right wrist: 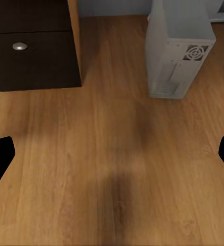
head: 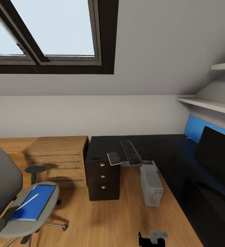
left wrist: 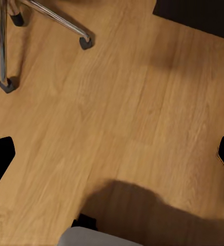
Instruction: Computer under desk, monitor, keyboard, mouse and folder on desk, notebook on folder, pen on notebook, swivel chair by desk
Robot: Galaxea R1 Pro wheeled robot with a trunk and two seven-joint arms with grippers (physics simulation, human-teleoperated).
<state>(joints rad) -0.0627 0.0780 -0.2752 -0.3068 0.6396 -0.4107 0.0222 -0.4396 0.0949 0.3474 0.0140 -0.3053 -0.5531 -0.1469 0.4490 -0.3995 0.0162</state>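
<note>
Wooden floor (right wrist: 117, 169) beneath both wide-spread, empty grippers: left (left wrist: 112, 154), right (right wrist: 112, 154).

Swivel chair (head: 9, 195): grey, lower left of frame, carrying the blue folder (head: 35, 202) flat on its seat, the whitish pen (head: 27, 201) lying on the folder. Keyboard (head: 130, 152) and grey notebook (head: 114, 158): on the black tabletop (head: 167, 147), centre. Computer (head: 151, 185): upright on the floor beside the drawers. Monitor (head: 217, 157): right edge.

swivel chair (head: 9, 195) 1 | folder (head: 35, 206) 1 | pen (head: 27, 201) 1 | keyboard (head: 130, 152) 1 | computer (head: 151, 185) 1 | monitor (head: 215, 156) 1 | desk (head: 167, 147) 1
</note>
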